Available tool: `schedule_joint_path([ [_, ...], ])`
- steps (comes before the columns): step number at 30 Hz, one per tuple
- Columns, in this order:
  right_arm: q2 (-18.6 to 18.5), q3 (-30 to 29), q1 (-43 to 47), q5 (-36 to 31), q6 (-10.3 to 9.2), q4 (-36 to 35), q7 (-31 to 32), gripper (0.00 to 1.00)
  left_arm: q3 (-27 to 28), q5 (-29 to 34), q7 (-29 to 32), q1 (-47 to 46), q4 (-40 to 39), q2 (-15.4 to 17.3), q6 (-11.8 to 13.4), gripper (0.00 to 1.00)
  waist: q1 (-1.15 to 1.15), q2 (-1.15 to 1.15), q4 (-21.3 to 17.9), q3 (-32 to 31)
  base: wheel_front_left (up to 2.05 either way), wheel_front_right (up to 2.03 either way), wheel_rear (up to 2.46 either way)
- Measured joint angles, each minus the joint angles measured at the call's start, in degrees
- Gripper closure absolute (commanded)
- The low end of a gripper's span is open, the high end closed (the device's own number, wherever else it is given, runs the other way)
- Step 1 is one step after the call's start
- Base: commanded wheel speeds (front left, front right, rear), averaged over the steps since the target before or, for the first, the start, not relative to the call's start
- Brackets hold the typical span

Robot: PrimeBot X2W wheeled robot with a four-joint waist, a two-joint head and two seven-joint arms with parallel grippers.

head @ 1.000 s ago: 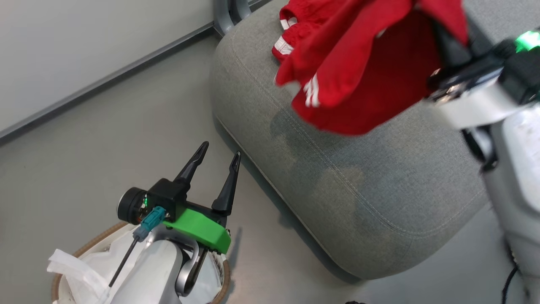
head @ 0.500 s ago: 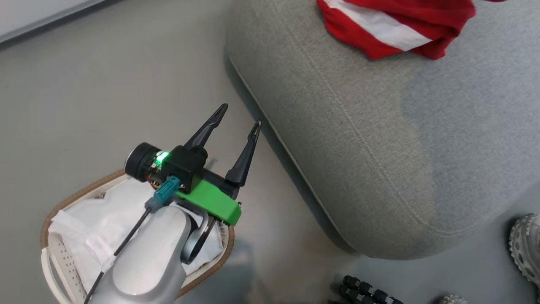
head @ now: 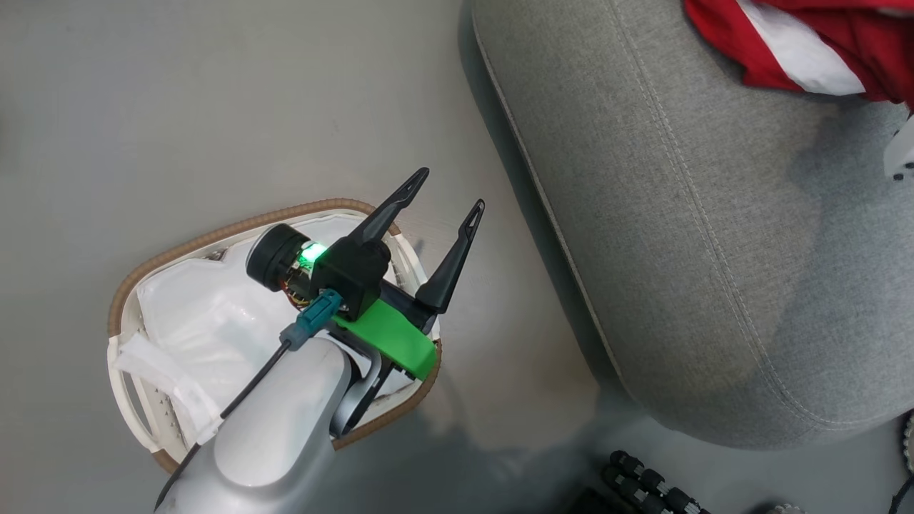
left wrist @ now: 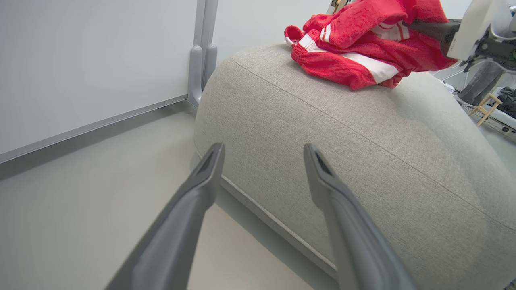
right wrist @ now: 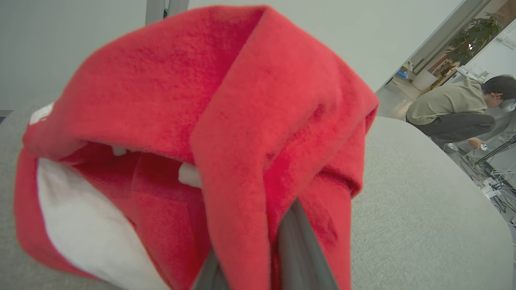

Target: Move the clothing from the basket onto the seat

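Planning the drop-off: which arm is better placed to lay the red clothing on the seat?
Right: the right pincer is shut on the clothing over the seat; the left pincer hangs open, empty, by the basket.

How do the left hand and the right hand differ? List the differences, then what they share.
The left hand is open; the right hand is shut. The left hand is empty; the right hand grips red clothing. The left hand hangs at the basket edge; the right hand is over the seat. Both have two long dark fingers.
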Motion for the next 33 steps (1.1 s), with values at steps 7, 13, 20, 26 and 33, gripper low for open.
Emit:
schedule_joint_path([
  [7, 3.07, -3.45, 8.9, 0.81, 0.0, -2.36, 0.0, 0.0, -0.11, -0.64, 0.0, 1.05, 0.79, -0.37, 0.0, 0.0, 0.0, 0.0, 0.16, -1.93, 0.0, 0.0, 0.0],
  [13, 4.76, -4.04, 16.82, 2.52, 0.0, -7.12, 0.0, 0.0, -0.1, -1.31, 0.0, 3.3, 1.26, -1.34, 0.0, 0.0, 0.0, 0.0, -0.97, -5.93, 0.0, 0.0, 0.0],
  [20, 7.09, -4.6, 23.24, 3.76, 0.0, -14.07, 0.0, 0.0, 1.05, -1.68, 0.0, 6.93, 2.05, -2.46, 0.0, 0.0, -0.01, 0.0, -1.97, -11.33, 0.0, 0.0, 0.0],
  [26, 8.44, -1.11, 26.21, 5.77, 0.0, -18.56, 0.0, 0.0, 4.69, -0.93, 0.0, 10.12, 2.02, -3.72, 0.0, 0.0, -0.01, 0.0, -1.51, -15.84, 0.0, 0.0, 0.0],
  [33, 10.83, 4.95, 27.19, 6.86, 0.0, -22.67, 0.0, 0.0, 11.6, 1.15, 0.0, 13.37, 2.52, -4.6, 0.0, 0.0, -0.01, 0.0, 2.06, -18.82, 0.0, 0.0, 0.0],
])
